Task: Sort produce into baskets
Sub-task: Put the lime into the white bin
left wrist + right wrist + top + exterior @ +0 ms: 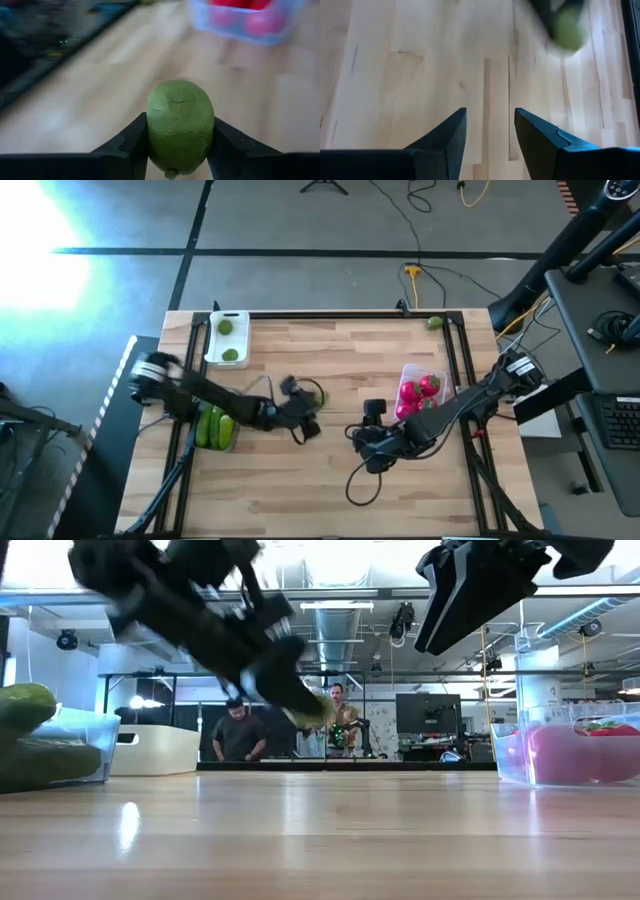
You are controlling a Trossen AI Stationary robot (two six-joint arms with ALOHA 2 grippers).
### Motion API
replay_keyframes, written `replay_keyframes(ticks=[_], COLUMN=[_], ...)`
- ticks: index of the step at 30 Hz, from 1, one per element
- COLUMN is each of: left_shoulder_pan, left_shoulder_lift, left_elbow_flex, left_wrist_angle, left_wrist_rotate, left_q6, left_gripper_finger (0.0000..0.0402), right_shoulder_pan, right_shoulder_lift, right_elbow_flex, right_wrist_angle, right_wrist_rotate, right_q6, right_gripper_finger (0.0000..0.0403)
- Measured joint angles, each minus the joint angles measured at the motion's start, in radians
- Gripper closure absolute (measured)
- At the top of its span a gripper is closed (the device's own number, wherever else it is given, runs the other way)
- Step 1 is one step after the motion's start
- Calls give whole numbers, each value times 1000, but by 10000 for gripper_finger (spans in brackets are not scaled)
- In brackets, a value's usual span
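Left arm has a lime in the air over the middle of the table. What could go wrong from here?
1. The left gripper pinches the round lime only at its sides, so it might slip out and roll.
2. The white tray holding limes sits at the far left, so the carry passes near the cucumber tub.
3. A lime by the far right edge looks hard to reach.

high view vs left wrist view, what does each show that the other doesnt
Only the high view shows the white tray holding two limes, the cucumbers in a tub at the left edge, a stray lime at the far right corner, and the right gripper, empty. Only the left wrist view shows the fingers pressed against the held lime's sides. Both show the left gripper holding that lime and the tomato tub.
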Motion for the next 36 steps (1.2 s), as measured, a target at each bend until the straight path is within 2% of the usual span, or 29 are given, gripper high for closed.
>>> replay_keyframes(ticks=[3, 6, 11, 14, 17, 22, 27, 31, 36], left_shoulder_pan=[4, 34, 202, 367, 528, 761, 972, 1061, 1079], left_shoulder_lift=[-200, -386, -610, -663, -663, -590, -480, -392, -285], left_elbow_flex=[0, 0, 0, -1, -1, 0, 12, 13, 48], left_wrist_angle=[-311, -618, -1075, -1202, -1187, -1092, -1054, -971, -906], left_wrist_rotate=[-128, -238, -273, -238, -143, -7, 125, 179, 183], left_q6=[16, -48, -293, -375, -335, -196, -138, -58, 7], left_gripper_finger=[263, 263, 263, 263, 263, 264, 261, 243, 232], right_shoulder_pan=[0, -4, -12, -18, -20, -19, -25, -39, -98], right_shoulder_lift=[0, 0, 0, 0, 0, -5, -74, -168, -294], right_elbow_flex=[0, 0, 0, 0, 0, 0, -2, -20, -32], right_wrist_angle=[-17, -20, -12, -8, 11, -9, -114, -161, -210], right_wrist_rotate=[-2, 0, 1, 1, 1, -5, 3, 41, 137], right_q6=[0, -3, -25, -25, -24, 22, 158, 228, 247], right_gripper_finger=[249, 252, 253, 255, 254, 258, 265, 264, 248])
